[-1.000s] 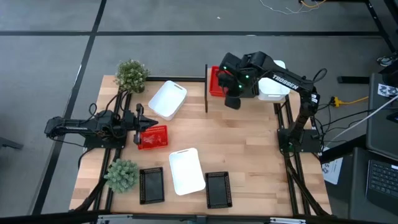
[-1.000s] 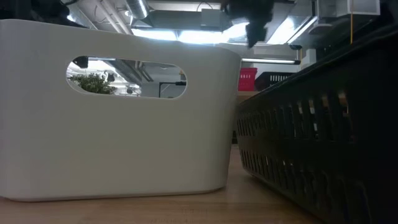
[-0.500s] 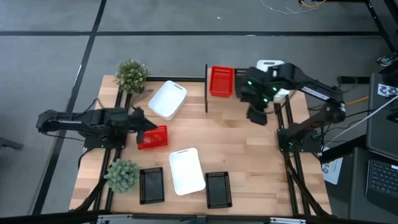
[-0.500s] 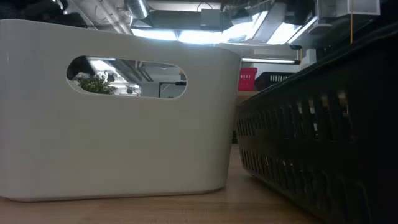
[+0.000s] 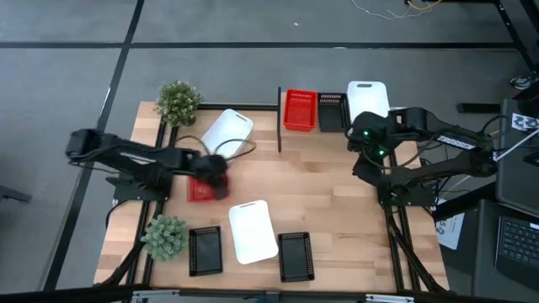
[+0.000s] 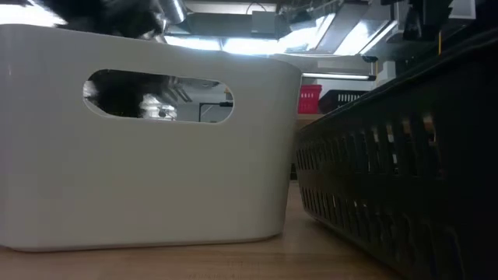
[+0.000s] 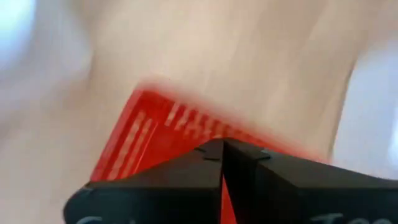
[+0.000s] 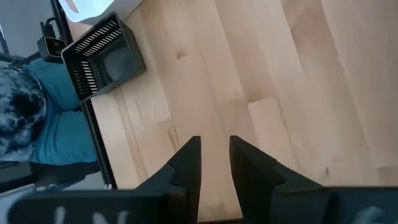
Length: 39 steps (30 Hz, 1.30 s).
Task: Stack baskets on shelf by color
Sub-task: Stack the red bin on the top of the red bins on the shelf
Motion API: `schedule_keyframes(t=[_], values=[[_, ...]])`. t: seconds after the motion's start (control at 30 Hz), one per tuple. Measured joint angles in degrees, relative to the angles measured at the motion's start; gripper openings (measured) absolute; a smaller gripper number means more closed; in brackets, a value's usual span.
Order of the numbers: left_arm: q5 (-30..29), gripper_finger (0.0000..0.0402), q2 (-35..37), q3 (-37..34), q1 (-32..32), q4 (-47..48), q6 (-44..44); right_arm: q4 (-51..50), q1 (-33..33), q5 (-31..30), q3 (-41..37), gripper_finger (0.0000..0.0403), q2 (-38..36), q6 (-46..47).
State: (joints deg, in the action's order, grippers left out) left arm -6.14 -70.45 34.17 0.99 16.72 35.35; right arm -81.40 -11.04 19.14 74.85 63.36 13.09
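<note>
My left gripper (image 5: 216, 166) (image 7: 222, 146) is over the right side of a red mesh basket (image 5: 202, 192) (image 7: 149, 134) on the table's left half, and it is shut on nothing. My right gripper (image 5: 364, 168) (image 8: 214, 149) hangs over bare wood near the table's right edge. It stands open by a narrow gap and holds nothing. On the shelf (image 5: 280, 126) at the far edge, a red basket (image 5: 300, 109), a black basket (image 5: 331, 111) and a white basket (image 5: 368, 97) stand side by side. My left gripper has its two fingers shut together above the red basket (image 7: 186, 118), holding nothing. A thin red strip shows between the shut fingers.
A white basket (image 5: 227, 133) lies beyond the left gripper. Along the near edge lie another white basket (image 5: 253, 231) (image 6: 148, 140) and two black baskets (image 5: 205, 250) (image 5: 296, 255) (image 6: 405, 155). Two potted plants (image 5: 178, 101) (image 5: 165, 236) stand at the left edge. Open wood fills the table's middle and right.
My right gripper has pulled away from the shelf toward the table's right and near side, and the red basket stays on the shelf. My left gripper has moved toward the right, from the left end of the red table basket to over it.
</note>
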Motion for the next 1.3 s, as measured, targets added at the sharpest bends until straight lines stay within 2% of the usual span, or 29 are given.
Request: schedule_keyframes(t=[0.07, 0.1, 0.17, 0.23, 0.3, 0.37, 0.43, 0.6, 0.77, 0.87, 0.97, 1.1, 1.2, 1.3], values=[[-1.12, 0.0000, -5.43, 4.49, 0.00, -14.23, -6.92, 1.32, -0.01, -0.01, -1.05, 0.0081, -1.00, 0.17], [0.34, 0.0000, -7.52, 7.46, -0.35, -21.30, -11.51, 1.74, -0.01, 0.00, -1.24, 0.0081, -1.19, 0.17], [4.28, 0.0000, -9.53, 13.95, -1.67, -27.23, -19.27, 2.86, -0.01, -0.02, -1.31, 0.0081, -1.27, 0.15], [3.85, 0.0000, -9.99, 20.92, -3.34, -19.50, -23.85, 4.22, -0.01, -0.02, -1.31, 0.0081, -1.37, 0.17], [-2.78, 0.0000, -10.05, 27.43, -5.34, -4.00, -25.21, 4.79, 0.11, -0.03, -1.31, 0.0081, -1.47, 0.00], [-9.92, 0.0000, -10.06, 32.29, -7.50, 9.59, -23.12, 5.19, 0.15, -0.18, -1.31, 0.0081, -1.40, -1.57], [-13.52, 0.0000, -9.99, 34.75, -9.54, 17.32, -18.80, 6.39, 0.15, -1.19, -1.31, 0.0081, -1.42, -3.61], [-16.21, 0.0000, -8.86, 35.39, -13.45, 27.05, -13.40, 14.09, 1.74, -8.43, -2.32, 0.0081, -0.32, -5.83], [-19.96, 0.0000, -5.96, 35.31, -15.49, 39.09, -9.71, 30.06, 6.43, -9.10, -11.53, 0.0081, 2.69, -2.47], [-23.01, 0.0000, -2.29, 35.01, -16.55, 43.72, -7.14, 41.20, 9.19, -13.63, -17.19, 0.0081, 6.28, 1.95], [-24.76, 0.0000, 1.45, 33.36, -16.85, 43.68, -7.79, 49.25, 11.34, -19.20, -20.08, 0.0081, 11.25, 2.29], [-25.50, 0.0000, 5.41, 29.60, -16.29, 43.68, -6.03, 57.99, 13.16, -28.00, -20.01, 0.0081, 20.00, 2.72], [-25.94, 0.0000, 6.28, 26.79, -15.71, 43.53, -3.21, 58.72, 13.24, -33.26, -16.97, 0.0081, 26.74, 3.73], [-26.39, 0.0000, 6.55, 24.48, -15.15, 43.25, -0.78, 58.72, 13.16, -33.65, -12.66, 0.0081, 32.19, 6.33]])
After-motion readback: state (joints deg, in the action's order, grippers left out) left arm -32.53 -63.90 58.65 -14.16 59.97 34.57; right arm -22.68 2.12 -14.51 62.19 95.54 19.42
